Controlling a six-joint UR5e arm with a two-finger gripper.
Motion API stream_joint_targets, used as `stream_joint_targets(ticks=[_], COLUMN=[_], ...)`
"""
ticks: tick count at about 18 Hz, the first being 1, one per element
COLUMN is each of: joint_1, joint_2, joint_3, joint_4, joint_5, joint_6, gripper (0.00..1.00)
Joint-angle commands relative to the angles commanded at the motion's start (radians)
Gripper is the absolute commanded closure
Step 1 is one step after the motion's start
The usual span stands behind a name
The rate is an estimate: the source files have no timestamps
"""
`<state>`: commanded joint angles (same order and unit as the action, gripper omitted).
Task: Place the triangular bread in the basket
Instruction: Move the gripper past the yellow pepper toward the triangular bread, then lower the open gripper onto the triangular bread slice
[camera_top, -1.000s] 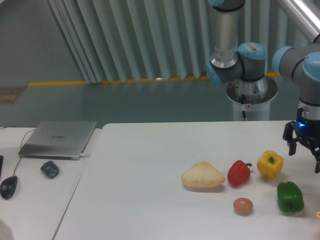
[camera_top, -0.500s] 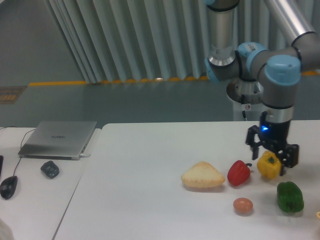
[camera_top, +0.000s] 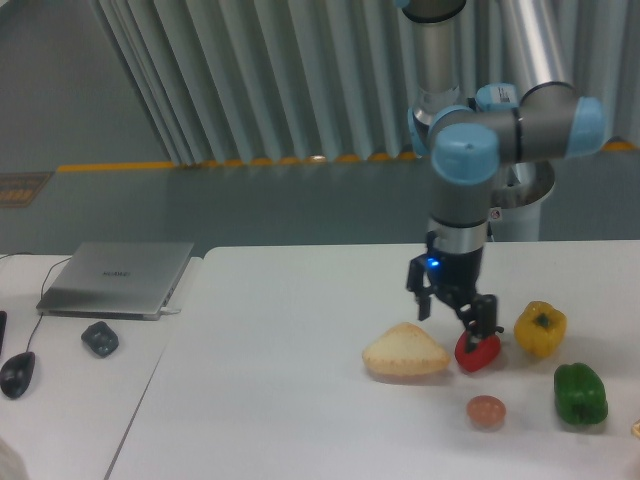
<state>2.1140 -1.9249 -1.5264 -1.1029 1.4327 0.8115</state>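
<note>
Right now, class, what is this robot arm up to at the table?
The arm hangs its open gripper well above the table, between the triangular bread and the red pepper, holding nothing. The bread lies untouched on the white table. A yellow pepper, green pepper and brown egg lie nearby. No basket is in view.

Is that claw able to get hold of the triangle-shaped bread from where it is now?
Probably yes. The gripper hangs open well above and right of the triangular bread, whose top is uncovered. The red pepper sits close on the right and could crowd one finger.
</note>
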Motion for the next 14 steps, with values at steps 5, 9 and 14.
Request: stream_joint_targets(ticks=[5, 9, 14], joint_1=[-0.049, -0.092, -0.12], joint_2=[-0.049, -0.052, -0.06], joint_3=[0.008, -0.011, -0.04], joint_4=[-0.002, -0.015, -0.021], joint_5=[0.032, 0.13, 0.207], joint_6=[0.112, 0.165, 0.196], gripper=[0.0, 0.0, 0.0])
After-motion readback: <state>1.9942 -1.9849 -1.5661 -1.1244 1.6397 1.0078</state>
